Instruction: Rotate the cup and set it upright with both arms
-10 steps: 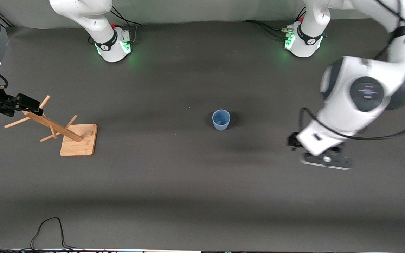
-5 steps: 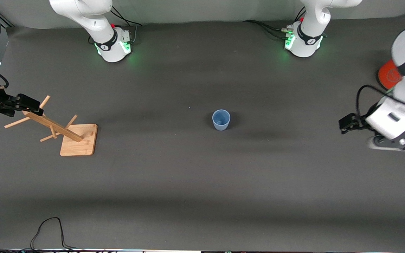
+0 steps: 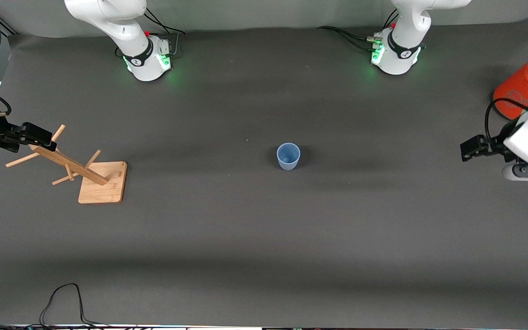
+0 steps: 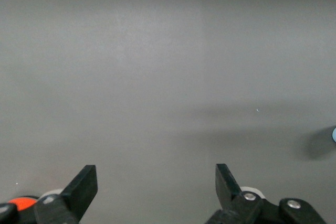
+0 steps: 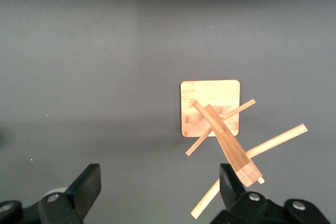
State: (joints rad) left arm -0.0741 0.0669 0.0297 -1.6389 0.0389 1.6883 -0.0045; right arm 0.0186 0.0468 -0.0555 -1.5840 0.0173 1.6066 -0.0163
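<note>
The pale-blue cup (image 3: 288, 156) stands upright, rim up, alone at the middle of the dark table. Only a sliver of it shows at the edge of the left wrist view (image 4: 334, 135). My left gripper (image 3: 472, 149) is open and empty at the left arm's end of the table, well apart from the cup; its fingers (image 4: 84, 184) stand wide over bare mat. My right gripper (image 3: 39, 134) is open and empty above the tip of the wooden rack (image 3: 78, 167) at the right arm's end, with the rack's post beside one finger (image 5: 231, 184).
A large orange cylinder (image 3: 518, 89) stands next to the left arm, toward its base. The wooden rack on its square base (image 5: 210, 108) leans with several pegs. A black cable (image 3: 62, 298) lies by the table's front edge.
My left arm has swung away from the cup toward its own end of the table, uncovering the orange cylinder. The cup and my right arm have not moved.
</note>
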